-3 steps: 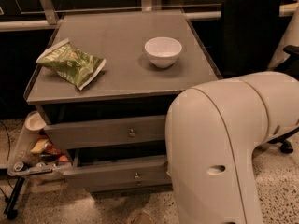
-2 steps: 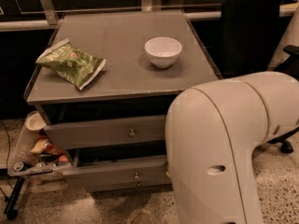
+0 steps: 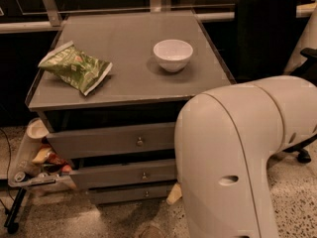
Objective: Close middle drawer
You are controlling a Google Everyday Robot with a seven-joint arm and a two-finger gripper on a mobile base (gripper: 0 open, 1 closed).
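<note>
Middle drawer: wide grey wooden front with a round metal knob, pulled partly out below the taller grey upper drawer front. Crumpled green chip bag and white ceramic bowl on grey bench. Gripper: tan tip beside the drawer's lower edge, behind bulky white robot arm; spread or pressed together, cannot tell. Risk: a low, off-centre push may skew and jam the drawer.

Dim warm light from above lands on the tabletop; the bowl casts a soft shadow, gaps below the tabletop go black. Gripper hidden behind the bright arm.
</note>
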